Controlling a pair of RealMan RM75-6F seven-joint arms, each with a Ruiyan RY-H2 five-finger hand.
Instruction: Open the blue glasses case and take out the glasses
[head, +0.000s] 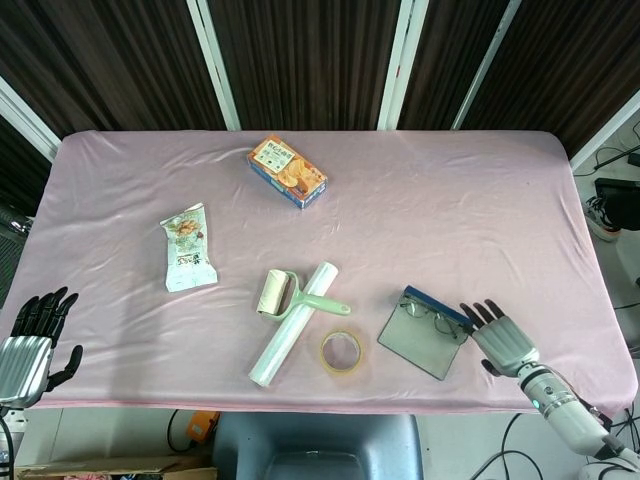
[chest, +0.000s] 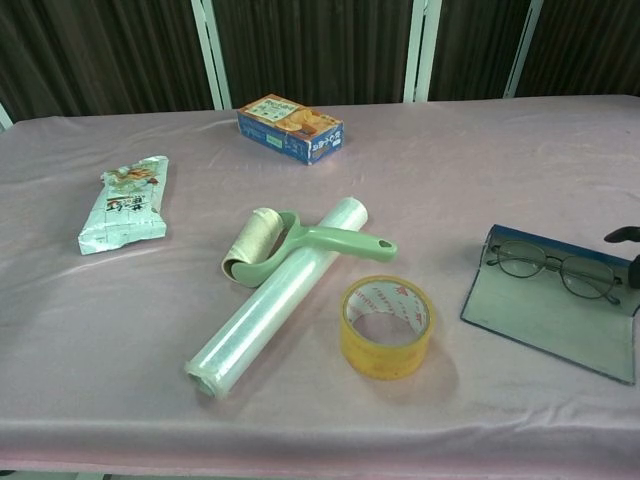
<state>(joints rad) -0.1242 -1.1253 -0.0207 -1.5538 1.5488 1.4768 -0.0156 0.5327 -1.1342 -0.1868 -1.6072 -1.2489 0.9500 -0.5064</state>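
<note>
The blue glasses case (head: 425, 320) (chest: 555, 310) lies open near the table's front right, its grey lid flat on the pink cloth toward the front edge. Thin-framed glasses (head: 425, 312) (chest: 555, 268) rest inside against the blue base. My right hand (head: 503, 340) is just right of the case with fingers spread and nothing in it; whether it touches the case I cannot tell. The chest view shows only a dark fingertip (chest: 622, 235) of it at the right edge. My left hand (head: 30, 340) hovers off the table's front left corner, fingers apart and empty.
A yellow tape ring (head: 340, 351) (chest: 386, 325) sits just left of the case. A clear film roll (head: 293, 325) and a green lint roller (head: 290, 296) lie mid-table. A snack packet (head: 188, 247) is at the left, a biscuit box (head: 288, 171) at the back.
</note>
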